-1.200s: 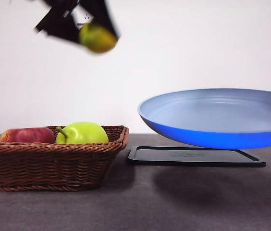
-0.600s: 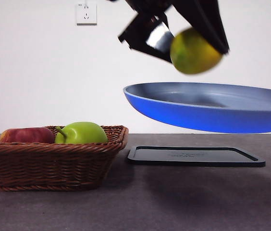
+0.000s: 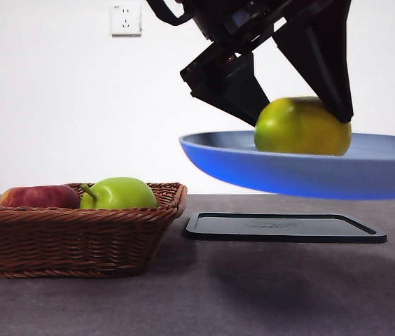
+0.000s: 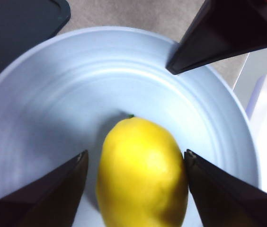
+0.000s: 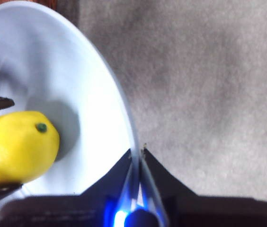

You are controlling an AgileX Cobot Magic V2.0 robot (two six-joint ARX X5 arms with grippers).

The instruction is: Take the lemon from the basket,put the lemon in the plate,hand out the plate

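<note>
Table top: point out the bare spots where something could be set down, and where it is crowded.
Free: the grey table in front of the basket and the black tray; the tray itself lies bare. Crowded: the basket, with two apples, and the air above the tray, where the right pincer holds the plate with the lemon between the left pincer's jaws.

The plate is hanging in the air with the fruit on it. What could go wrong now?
The right gripper pinches the plate only at its rim, high above the table, so the lemon's weight might tip it. The left gripper flanks the lemon; once it leaves, the rounded fruit could roll across the shallow plate and off.
</note>
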